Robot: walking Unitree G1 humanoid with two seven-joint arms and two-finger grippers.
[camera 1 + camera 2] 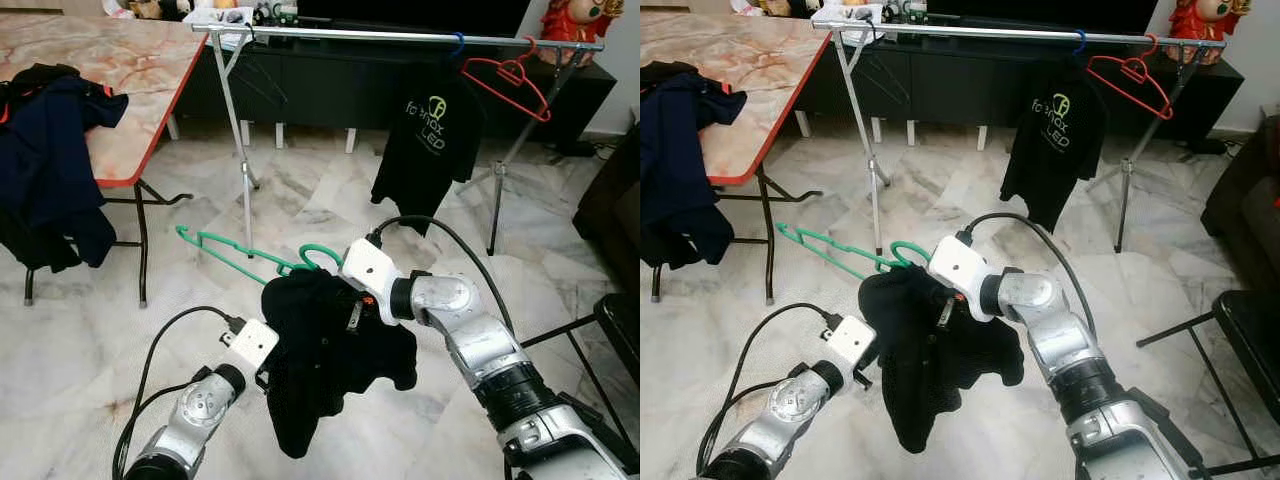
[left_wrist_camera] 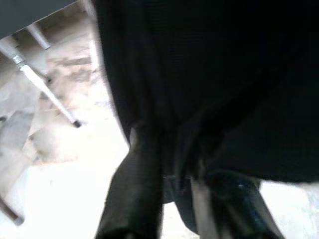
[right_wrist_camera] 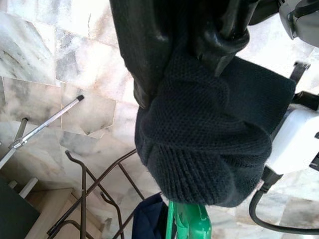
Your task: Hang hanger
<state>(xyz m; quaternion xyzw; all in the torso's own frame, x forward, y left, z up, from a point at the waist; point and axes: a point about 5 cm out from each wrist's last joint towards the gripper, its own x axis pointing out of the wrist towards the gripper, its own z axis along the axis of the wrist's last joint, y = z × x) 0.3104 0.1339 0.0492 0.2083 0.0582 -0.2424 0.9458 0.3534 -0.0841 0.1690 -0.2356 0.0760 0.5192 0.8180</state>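
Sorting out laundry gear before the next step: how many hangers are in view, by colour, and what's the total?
Green hanger, carrying the black garment both hands grip: 1
Red hanger on the rail: 1
Blue hanger hook, holding the black T-shirt: 1
Dark hanger at the left end of the rail: 1
Total: 4

Marble floor [image 1: 320, 210]; marble-topped table [image 1: 130, 60]

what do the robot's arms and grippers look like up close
Both arms are silver metal with rounded, ball-like joints and black collars. Each wrist carries a white boxy camera block with a black cable looping out of it. The left gripper and right gripper each have two long, glossy black fingers. A small orange mark sits beside the right wrist block.
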